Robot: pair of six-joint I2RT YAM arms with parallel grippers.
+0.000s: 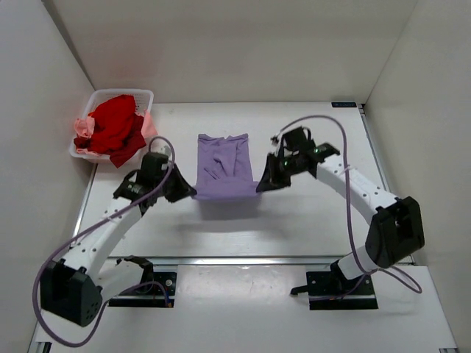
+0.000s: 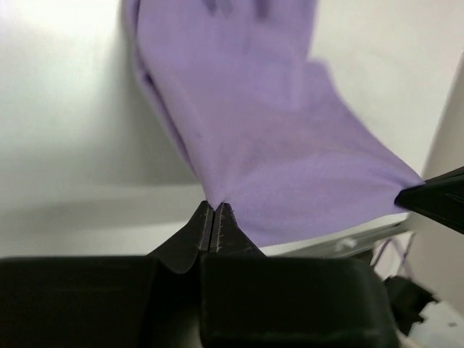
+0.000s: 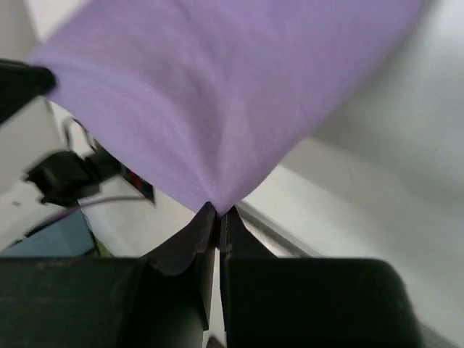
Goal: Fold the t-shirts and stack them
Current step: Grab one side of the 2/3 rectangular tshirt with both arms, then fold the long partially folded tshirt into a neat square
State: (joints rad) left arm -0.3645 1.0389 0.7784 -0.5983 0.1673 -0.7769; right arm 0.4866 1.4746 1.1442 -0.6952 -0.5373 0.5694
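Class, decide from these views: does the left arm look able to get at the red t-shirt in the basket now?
Probably not yet: the left tool is shut on a corner of the lavender t-shirt. The way to the red t-shirt in the basket looks otherwise open.

lavender t-shirt: narrow folded panel, far end flat at mid table, near hem raised and stretched taut.
red t-shirt: crumpled heap in white basket, far left corner.
pale pink t-shirt: bunched beneath the red, edges showing.
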